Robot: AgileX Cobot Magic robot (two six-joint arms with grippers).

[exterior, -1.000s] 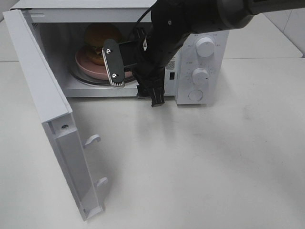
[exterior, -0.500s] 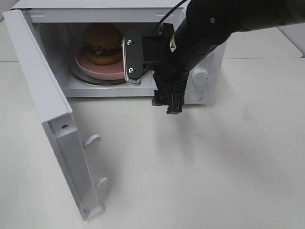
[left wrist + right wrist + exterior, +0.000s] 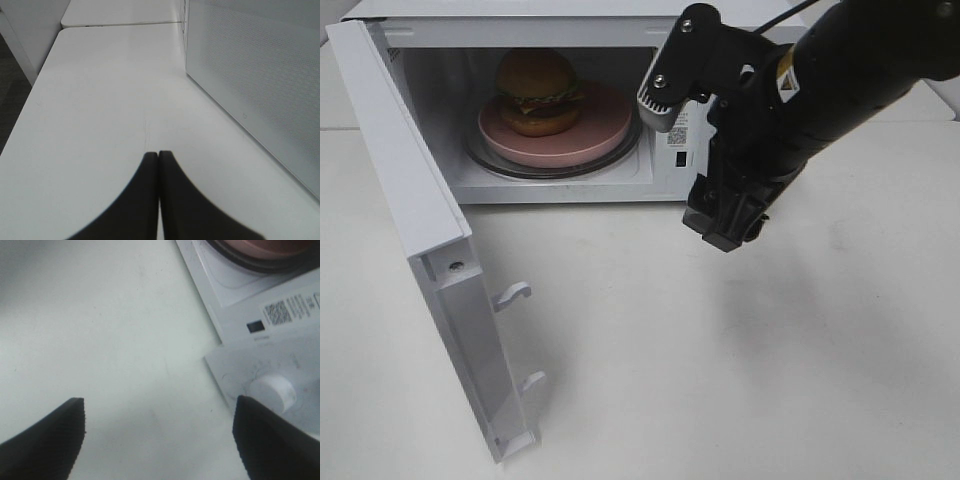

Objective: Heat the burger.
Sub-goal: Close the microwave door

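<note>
Inside the open microwave (image 3: 520, 30), toward eleven o'clock, the glossy domed burger (image 3: 537, 92) sat on a smooth round pink plate (image 3: 605, 125); the door (image 3: 410, 170) stood out at nine o'clock. The right gripper (image 3: 157, 405) hung wide and empty at two o'clock, by a knob (image 3: 272, 392) and off the doorway's edge. The left gripper (image 3: 158, 155), tips pressed together, hovered over the matte white table (image 3: 720, 380).

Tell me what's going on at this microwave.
The burger sits on a pink plate inside the microwave, and the door stands wide open. The right gripper is open and empty, and hangs over the table in front of the control knob. The left gripper is shut on nothing, high over the table off to the side. The door is not yet closed, so heating has not begun.
</note>
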